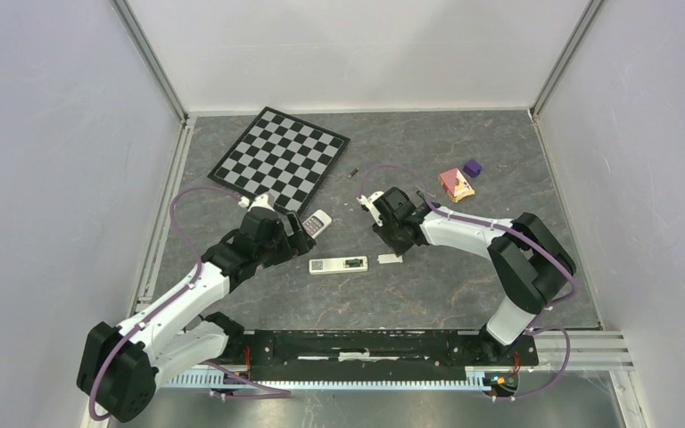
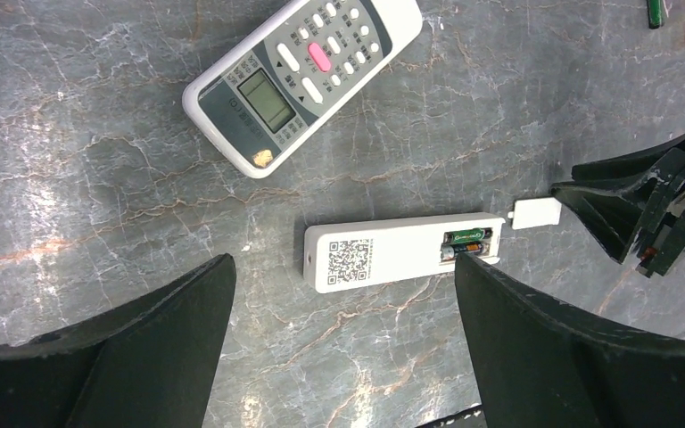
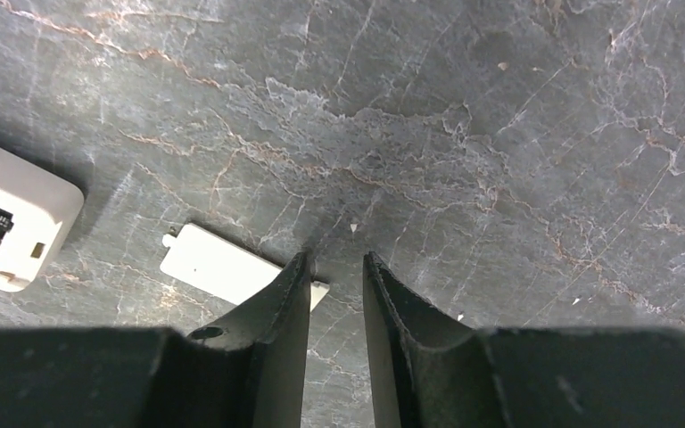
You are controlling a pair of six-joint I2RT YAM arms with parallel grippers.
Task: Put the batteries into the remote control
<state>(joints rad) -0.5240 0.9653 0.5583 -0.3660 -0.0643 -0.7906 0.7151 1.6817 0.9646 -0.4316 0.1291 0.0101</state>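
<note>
- Left fingers (image 2: 169,339): spread wide and released, gripping nothing, poised over the dark marbled surface (image 2: 98,178).
- Between them in the left wrist view: the slim white remote control (image 2: 383,254), lying face down with its QR label up and the compartment at its right end uncovered.
- Batteries (image 2: 466,242): two, seated side by side in that open compartment, green wrap showing on the upper one.
- Battery cover (image 3: 218,263): small white plate, flat on the surface just beside the remote control's open end, apart from it.
- Right fingers (image 3: 268,339): drawn close with a narrow gap, nothing clamped between them, bare surface showing through the gap; left tip over one end of the cover, contact impossible to tell.
- Second remote (image 2: 303,80): wider, grey-faced with a screen and pink button, face up, near the slim one but apart.
- Further back: chessboard (image 1: 279,160) flat on the surface, and small coloured blocks (image 1: 456,184) well apart to the right.
</note>
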